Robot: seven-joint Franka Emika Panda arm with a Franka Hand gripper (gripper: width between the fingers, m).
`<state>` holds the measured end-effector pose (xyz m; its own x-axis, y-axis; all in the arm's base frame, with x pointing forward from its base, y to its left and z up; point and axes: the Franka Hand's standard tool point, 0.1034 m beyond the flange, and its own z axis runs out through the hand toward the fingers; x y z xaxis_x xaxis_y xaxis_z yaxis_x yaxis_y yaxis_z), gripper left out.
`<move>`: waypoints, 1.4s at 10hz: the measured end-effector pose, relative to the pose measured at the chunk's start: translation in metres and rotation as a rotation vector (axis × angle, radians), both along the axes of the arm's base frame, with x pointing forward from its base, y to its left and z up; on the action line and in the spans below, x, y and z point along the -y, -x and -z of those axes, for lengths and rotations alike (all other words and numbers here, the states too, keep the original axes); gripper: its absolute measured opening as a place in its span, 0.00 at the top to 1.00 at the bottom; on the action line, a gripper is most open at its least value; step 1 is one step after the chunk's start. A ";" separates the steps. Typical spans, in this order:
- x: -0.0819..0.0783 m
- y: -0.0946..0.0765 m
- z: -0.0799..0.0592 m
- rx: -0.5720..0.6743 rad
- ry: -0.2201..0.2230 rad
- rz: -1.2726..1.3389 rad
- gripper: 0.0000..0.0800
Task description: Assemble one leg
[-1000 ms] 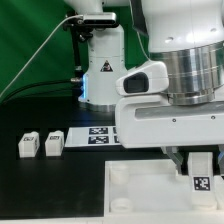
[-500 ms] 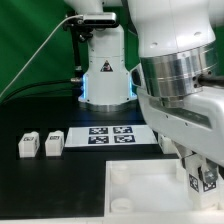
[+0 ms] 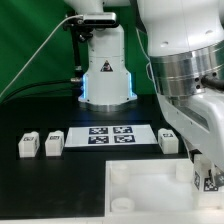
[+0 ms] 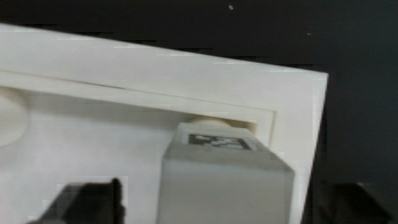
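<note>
My gripper (image 3: 208, 178) is opening around the leg (image 3: 210, 181), a small white block with a square tag, at the exterior view's lower right. The leg is upright over the near right corner of the large white panel (image 3: 140, 188). In the wrist view the leg (image 4: 222, 175) runs between my dark fingers (image 4: 93, 202), and its end sits at a round corner socket (image 4: 214, 127) of the panel (image 4: 107, 120). I cannot tell whether the leg's end touches the socket.
Two more legs (image 3: 28, 145) (image 3: 54, 143) stand at the exterior view's left and a third (image 3: 168, 140) at the right of the marker board (image 3: 118, 135). The arm's base (image 3: 105, 70) stands behind. The arm's wrist hangs large over the right side.
The arm's wrist has turned and moved toward the exterior view's right, uncovering the marker board and the third leg. The leg shifted slightly right with it.
</note>
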<state>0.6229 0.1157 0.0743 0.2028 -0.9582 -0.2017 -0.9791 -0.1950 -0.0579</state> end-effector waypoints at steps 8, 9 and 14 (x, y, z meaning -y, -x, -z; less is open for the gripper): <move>-0.001 0.000 -0.002 0.174 0.099 -1.235 0.19; 0.000 0.000 -0.001 0.172 0.098 -1.235 0.33; 0.001 0.000 -0.001 0.112 0.094 -0.841 0.63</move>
